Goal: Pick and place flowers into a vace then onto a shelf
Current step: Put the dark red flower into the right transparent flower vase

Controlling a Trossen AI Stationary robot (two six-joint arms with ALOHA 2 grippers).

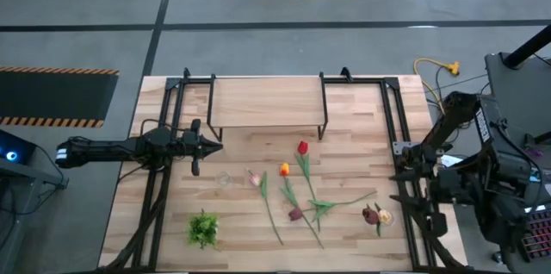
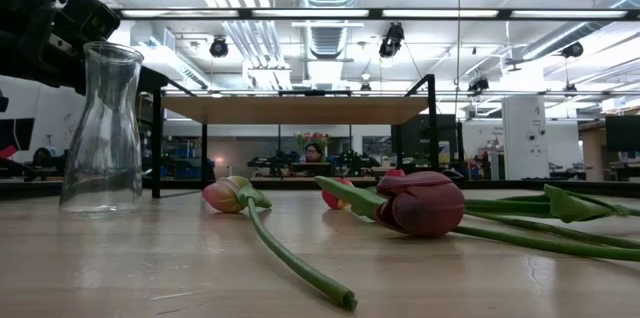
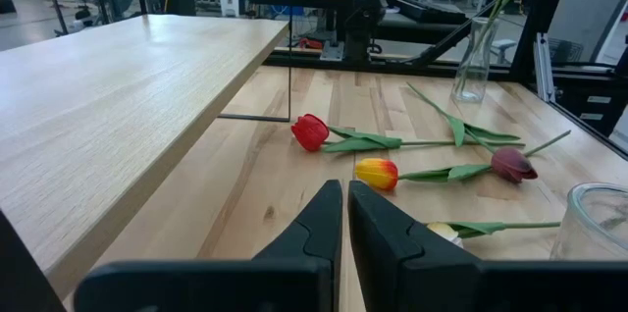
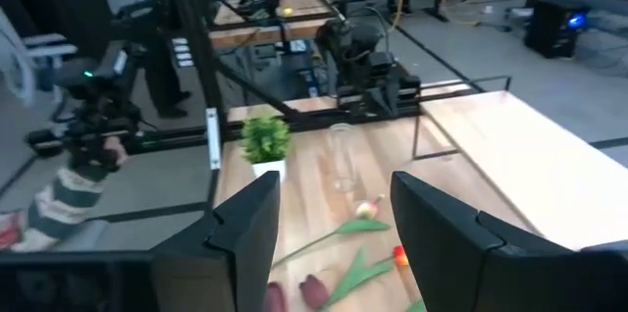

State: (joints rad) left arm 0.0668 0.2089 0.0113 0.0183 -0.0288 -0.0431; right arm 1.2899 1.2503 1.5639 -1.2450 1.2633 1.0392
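With tulips point(image 1: 297, 192) lying loose on the table below the shelf point(image 1: 267, 103), the right gripper point(image 4: 334, 229), jaws apart and empty, should take one stem mid-length, while the left gripper point(image 3: 345, 224) waits pinched shut near the empty vase point(image 1: 225, 179).

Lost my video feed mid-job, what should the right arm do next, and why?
Probably lower the right gripper toward the nearest tulips. Its fingers are open and empty, several flowers lie loose on the table, and the glass vase stands empty. The left gripper is shut, near the shelf.
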